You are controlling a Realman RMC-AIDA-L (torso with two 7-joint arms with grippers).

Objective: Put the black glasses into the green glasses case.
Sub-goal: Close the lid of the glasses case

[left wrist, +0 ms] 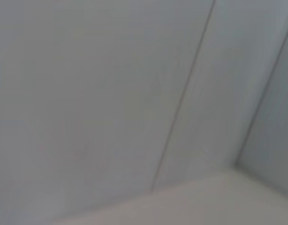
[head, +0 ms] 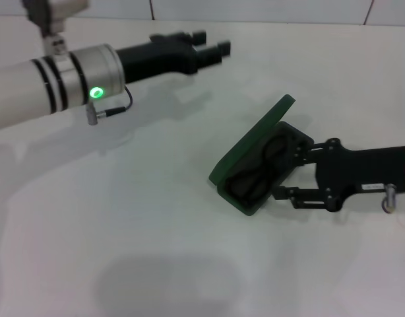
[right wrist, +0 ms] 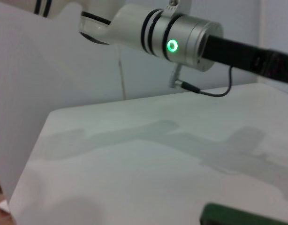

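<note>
The green glasses case (head: 250,144) lies open on the white table, right of centre, its lid tilted up on the left side. The black glasses (head: 263,166) lie inside on the dark lining, their outline hard to separate from it. My right gripper (head: 291,172) is at the case's right edge, with its fingers part open along that side of the base. My left gripper (head: 212,45) hovers at the far left-centre, open and empty, well away from the case. The right wrist view shows only a strip of the case's green edge (right wrist: 242,216).
The white table (head: 123,218) spreads all round the case. A tiled wall runs along the back (head: 268,10). The left arm (right wrist: 181,42) reaches across above the table in the right wrist view. The left wrist view shows only wall (left wrist: 111,93) and a strip of the table.
</note>
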